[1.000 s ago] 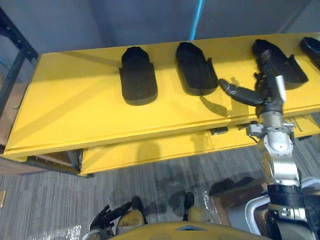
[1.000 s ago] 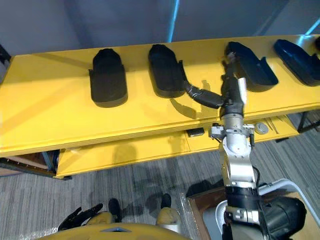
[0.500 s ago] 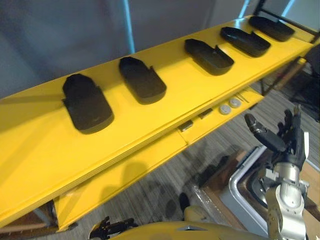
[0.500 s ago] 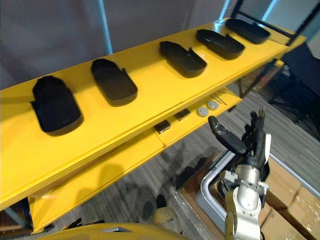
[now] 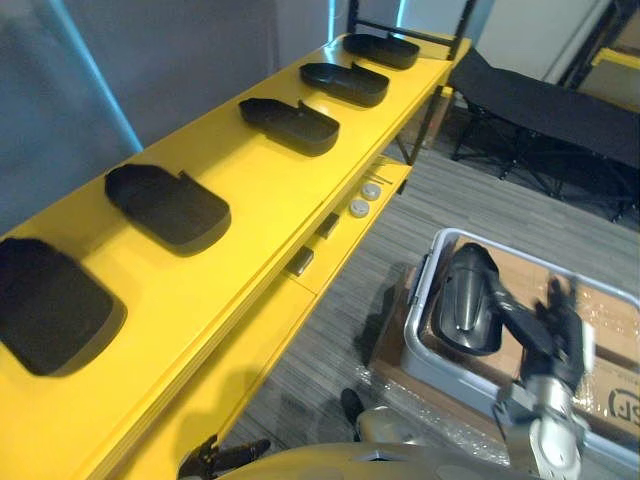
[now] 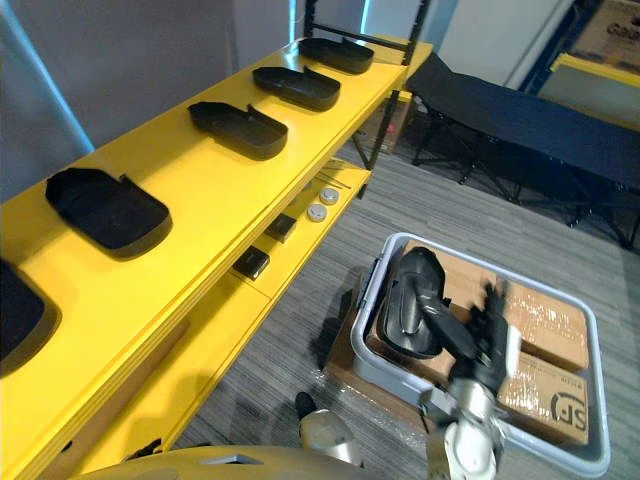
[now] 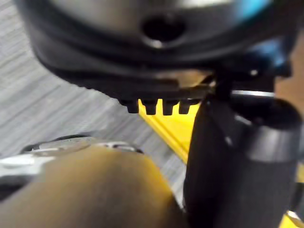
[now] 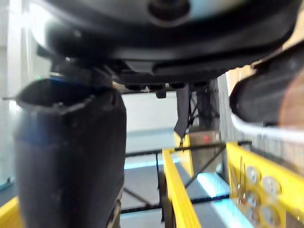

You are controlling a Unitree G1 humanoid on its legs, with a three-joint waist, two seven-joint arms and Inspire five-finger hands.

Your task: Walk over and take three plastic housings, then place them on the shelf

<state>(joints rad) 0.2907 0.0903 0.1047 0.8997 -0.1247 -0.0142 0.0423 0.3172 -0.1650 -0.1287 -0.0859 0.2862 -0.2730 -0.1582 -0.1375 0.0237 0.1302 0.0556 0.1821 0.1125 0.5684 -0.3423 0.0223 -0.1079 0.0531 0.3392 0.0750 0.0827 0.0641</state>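
Yellow shelf [image 5: 250, 190] ran from 8 to 12 o'clock, five black housings [image 5: 165, 205] lay in a row on it, sixth housing [image 5: 465, 300] lay at 4 o'clock in grey bin [image 5: 413, 312], right hand [image 5: 550, 335] just beside it, grip impossible to tell, left hand [image 5: 215, 458] low at 6 o'clock, state impossible to tell.

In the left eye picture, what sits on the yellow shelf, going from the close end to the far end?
Along the yellow shelf: nearest black plastic housing → second housing → third housing → fourth housing → farthest housing.
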